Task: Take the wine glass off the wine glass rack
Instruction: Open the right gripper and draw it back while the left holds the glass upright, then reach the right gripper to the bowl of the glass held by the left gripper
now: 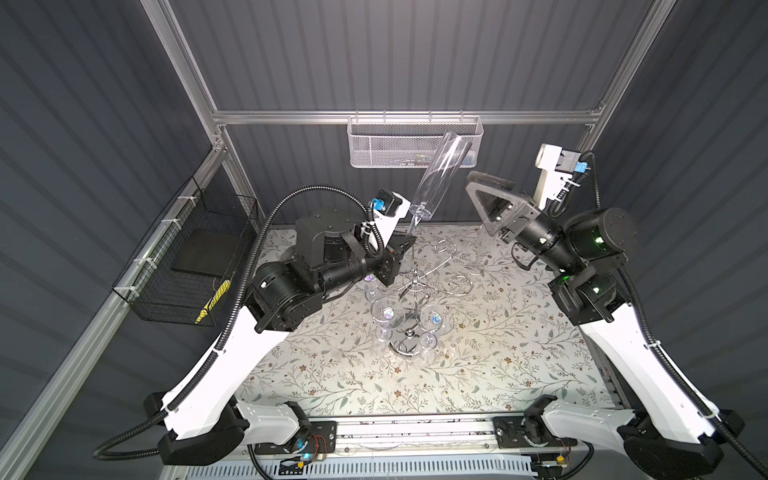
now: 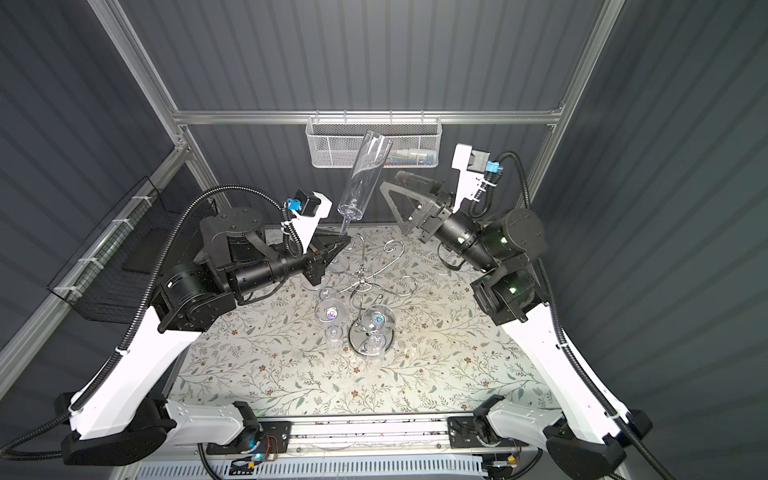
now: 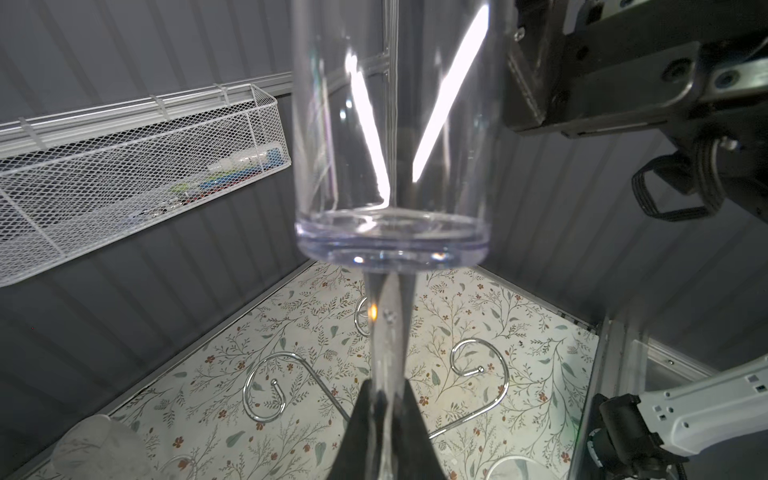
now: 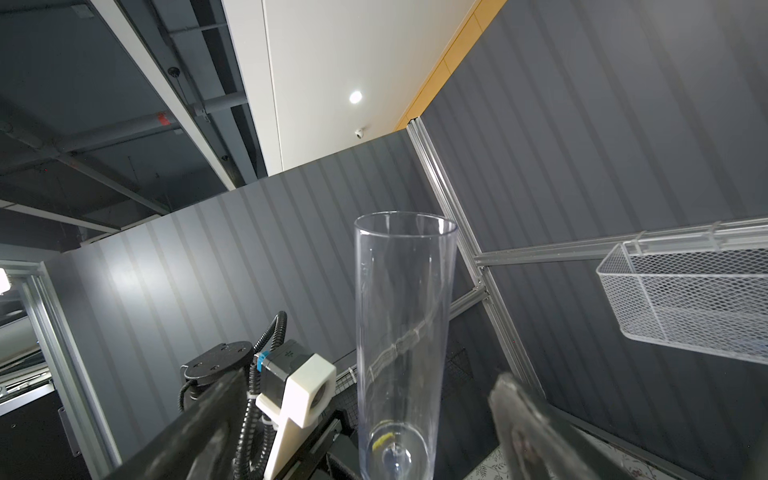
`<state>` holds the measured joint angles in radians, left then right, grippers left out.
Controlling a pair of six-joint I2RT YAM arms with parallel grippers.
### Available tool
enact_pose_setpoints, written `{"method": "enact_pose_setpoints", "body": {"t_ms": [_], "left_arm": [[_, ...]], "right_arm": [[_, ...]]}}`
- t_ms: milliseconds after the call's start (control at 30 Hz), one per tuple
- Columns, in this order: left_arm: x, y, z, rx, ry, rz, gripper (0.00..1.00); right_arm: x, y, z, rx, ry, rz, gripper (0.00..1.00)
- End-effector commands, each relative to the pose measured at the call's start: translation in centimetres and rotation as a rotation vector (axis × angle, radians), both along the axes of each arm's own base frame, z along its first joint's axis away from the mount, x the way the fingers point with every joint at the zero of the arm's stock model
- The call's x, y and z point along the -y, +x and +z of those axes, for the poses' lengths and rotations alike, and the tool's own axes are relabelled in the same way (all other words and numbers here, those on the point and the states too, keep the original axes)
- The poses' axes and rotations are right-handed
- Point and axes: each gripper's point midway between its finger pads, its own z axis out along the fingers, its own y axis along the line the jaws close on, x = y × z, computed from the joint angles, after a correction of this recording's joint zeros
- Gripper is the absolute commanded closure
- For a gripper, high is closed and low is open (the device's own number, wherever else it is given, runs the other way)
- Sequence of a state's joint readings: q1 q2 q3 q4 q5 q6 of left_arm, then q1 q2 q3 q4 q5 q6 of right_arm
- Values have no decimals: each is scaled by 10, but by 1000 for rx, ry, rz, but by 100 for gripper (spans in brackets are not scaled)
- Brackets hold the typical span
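Note:
A tall clear wine glass (image 1: pixel 440 178) (image 2: pixel 363 178) stands raised and leaning above the wine glass rack (image 1: pixel 415 278) (image 2: pixel 363 282), clear of its arms. My left gripper (image 1: pixel 409 241) (image 2: pixel 345 240) (image 3: pixel 384 386) is shut on the thin stem, below the bowl (image 3: pixel 390 166). My right gripper (image 1: pixel 478 203) (image 2: pixel 392 203) is open, level with the bowl and just to its right. In the right wrist view the glass (image 4: pixel 401 332) shows between the spread fingers of that gripper (image 4: pixel 370 376), touching neither. Chrome spiral arms of the rack (image 3: pixel 498 374) lie under the glass.
Several other glasses hang from the rack's front arms (image 1: pixel 386 316) (image 1: pixel 434 320). A white mesh basket (image 1: pixel 415 145) hangs on the back rail, close behind the raised glass. A black wire basket (image 1: pixel 187 266) is fixed to the left wall. A floral cloth (image 1: pixel 498 353) covers the table.

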<state>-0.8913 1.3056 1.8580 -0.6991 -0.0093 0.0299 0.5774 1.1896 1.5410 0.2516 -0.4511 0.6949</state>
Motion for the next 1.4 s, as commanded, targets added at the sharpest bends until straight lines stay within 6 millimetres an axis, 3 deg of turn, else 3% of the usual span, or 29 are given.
{"method": "enact_pose_setpoints", "body": {"t_ms": [0, 433, 800, 933, 1067, 1367], "left_arm": [[-12, -3, 11, 76, 23, 11, 100], [-10, -4, -2, 63, 88, -10, 100], [-9, -5, -11, 68, 127, -27, 100], [-11, -5, -11, 79, 140, -23, 100], [-12, -7, -11, 86, 147, -30, 100], [-15, -7, -13, 94, 157, -26, 100]], "right_arm": [[-8, -1, 5, 2, -18, 8, 7], [-28, 12, -10, 1, -67, -51, 20], [-26, 29, -10, -23, -38, -117, 34], [-27, 31, -10, -24, -28, -116, 44], [-28, 33, -11, -29, -23, -118, 46], [-31, 34, -12, -27, -17, -104, 62]]}}
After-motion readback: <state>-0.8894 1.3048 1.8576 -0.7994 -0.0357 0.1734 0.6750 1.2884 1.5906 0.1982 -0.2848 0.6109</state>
